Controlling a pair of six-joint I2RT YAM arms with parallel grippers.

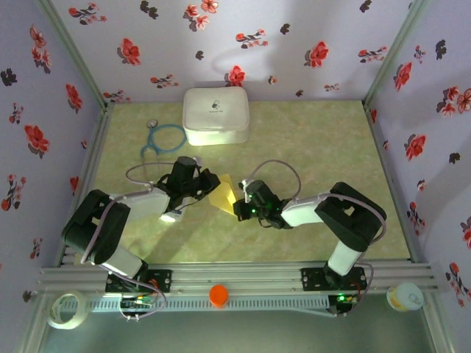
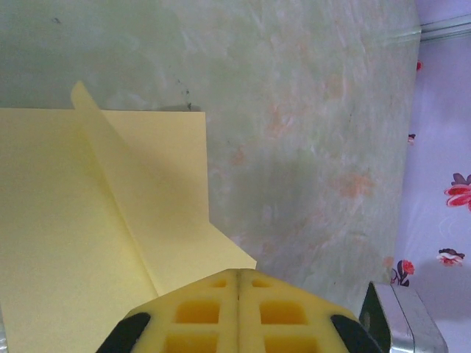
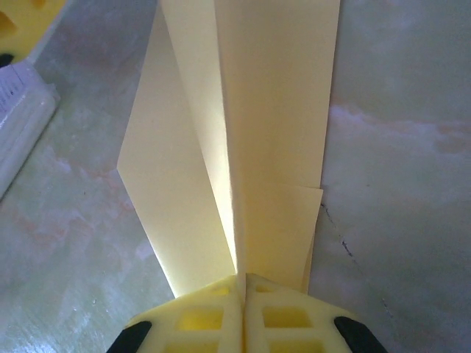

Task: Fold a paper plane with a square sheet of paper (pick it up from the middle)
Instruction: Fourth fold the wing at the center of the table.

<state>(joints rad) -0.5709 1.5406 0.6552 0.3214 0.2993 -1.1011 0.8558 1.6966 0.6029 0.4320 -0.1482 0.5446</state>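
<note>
The yellow square sheet of paper point(image 1: 223, 195) sits mid-table between my two grippers, creased and partly folded toward a paper plane. In the right wrist view the paper point(image 3: 272, 110) runs away from the fingers, its centre crease pinched upright in my shut right gripper point(image 3: 241, 277) point(image 1: 239, 202). In the left wrist view the paper point(image 2: 88, 220) lies face-on with one raised flap. My left gripper point(image 2: 239, 272) point(image 1: 210, 184) is shut, its tips over the sheet's near corner, and no paper shows between the pads.
A white rounded case point(image 1: 215, 115) stands at the back centre with a blue ring point(image 1: 163, 138) to its left. On the front rail are a tape roll point(image 1: 65, 309), an orange knob point(image 1: 218, 294) and a small cup point(image 1: 405, 296). Floral walls enclose three sides.
</note>
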